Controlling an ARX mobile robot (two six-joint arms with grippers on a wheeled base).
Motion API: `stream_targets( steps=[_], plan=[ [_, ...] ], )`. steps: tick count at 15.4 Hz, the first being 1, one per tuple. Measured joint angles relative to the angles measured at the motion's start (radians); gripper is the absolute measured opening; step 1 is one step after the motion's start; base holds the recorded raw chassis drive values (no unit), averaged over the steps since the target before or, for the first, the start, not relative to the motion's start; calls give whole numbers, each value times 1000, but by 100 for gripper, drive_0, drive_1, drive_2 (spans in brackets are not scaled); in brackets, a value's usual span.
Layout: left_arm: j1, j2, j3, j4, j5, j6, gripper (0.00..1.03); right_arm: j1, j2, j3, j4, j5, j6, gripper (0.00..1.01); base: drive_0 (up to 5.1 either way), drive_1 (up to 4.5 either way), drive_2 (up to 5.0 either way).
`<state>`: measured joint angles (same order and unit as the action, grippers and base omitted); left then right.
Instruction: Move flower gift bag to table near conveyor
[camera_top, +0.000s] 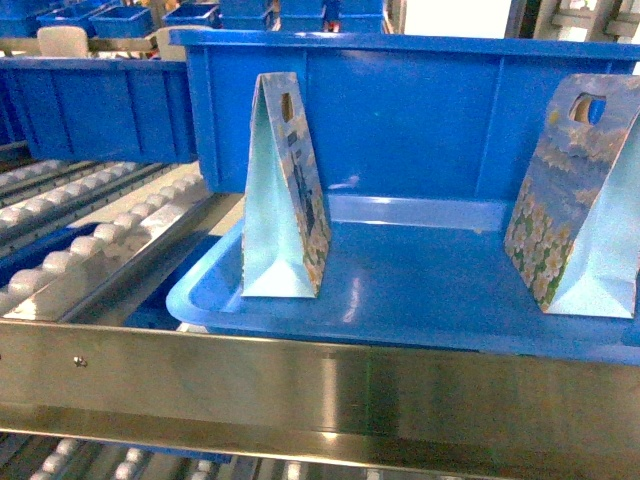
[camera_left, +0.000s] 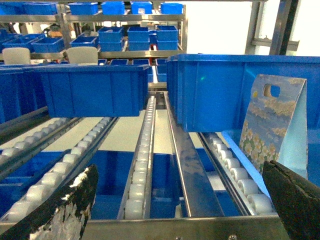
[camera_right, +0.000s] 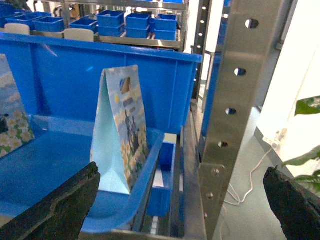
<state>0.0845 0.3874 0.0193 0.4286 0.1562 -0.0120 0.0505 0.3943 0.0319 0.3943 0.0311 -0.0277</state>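
Two flower gift bags upright in blue tray (camera_top: 400, 300) on conveyor (camera_top: 90, 250): left bag (camera_top: 285, 190) near tray's left edge, right bag (camera_top: 580, 210) at right edge. No readable writing on either bag. Left gripper (camera_left: 175, 210) jaws wide apart, holding nothing. Right gripper (camera_right: 180, 210) jaws wide apart, holding nothing. Big blue bin (camera_top: 420, 110) behind tray.
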Motion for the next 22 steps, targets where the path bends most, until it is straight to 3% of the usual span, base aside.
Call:
stream_targets(
  steps=[2,3,6,8,10,11,15,22],
  plan=[
    [-34,330,99,273,14,-10,98,-3,298,105,217,-44,-19,98,0,0,0],
    [-53,444,165,346,19,-11,98,3,403,155,269,-51,-26,98,0,0,0],
    [-159,740,395,298,29,-5,98,31,681,321,292,-78,-55,98,0,0,0],
    [-235,838,532,288,18,-13,98,41,773,420,266,-75,-52,98,0,0,0],
    [-306,887,618,305,-31,-11,98,77,838,514,261,-62,-45,98,0,0,0],
    [-315,889,618,298,-32,-7,98,93,842,528,267,-24,-53,98,0,0,0],
    [-304,890,618,298,-42,-7,98,109,829,528,213,-19,-72,98,0,0,0],
    [-306,890,618,299,-40,-7,98,173,925,609,145,97,-105,98,0,0,0]
  ],
)
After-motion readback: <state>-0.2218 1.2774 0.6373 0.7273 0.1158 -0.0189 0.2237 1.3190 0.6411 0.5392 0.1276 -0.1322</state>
